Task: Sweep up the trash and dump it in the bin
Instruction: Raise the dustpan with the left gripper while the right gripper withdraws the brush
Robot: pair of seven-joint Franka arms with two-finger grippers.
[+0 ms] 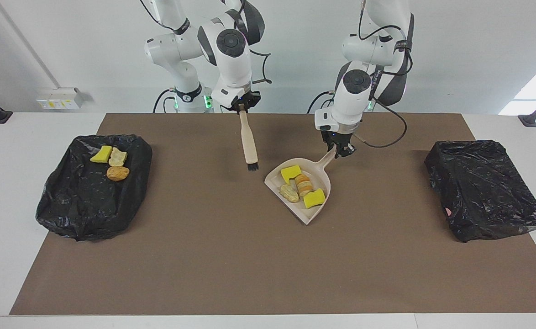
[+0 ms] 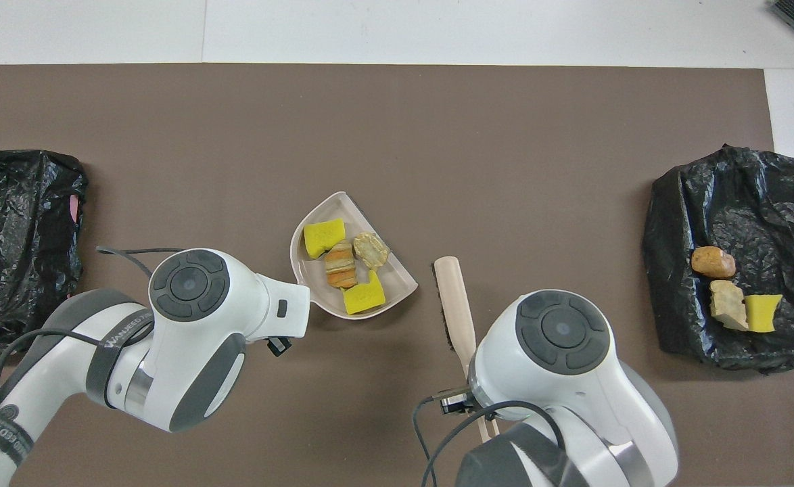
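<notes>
Hidden parts: in the overhead view both grippers are covered by their own wrists, so the grasps are read from the facing view alone. There the left gripper [image 1: 339, 150] is seen pinching the handle of the beige dustpan [image 1: 316, 183] at the pan's 1 o'clock end; the right gripper [image 1: 241, 106] is clamped on the handle top of the brush [image 1: 249, 144], bristles hanging at 6 o'clock — whether they touch the brown mat [image 1: 231, 256] cannot be told. Four pieces of trash [image 1: 302, 186] lie in the dustpan, near the mat's centre. Three more pieces [image 1: 112, 162] rest on the black bag-lined bin [image 1: 90, 196] at the right arm's end. The second bin [image 1: 482, 187], at the left arm's end, is cut off in the overhead view.
</notes>
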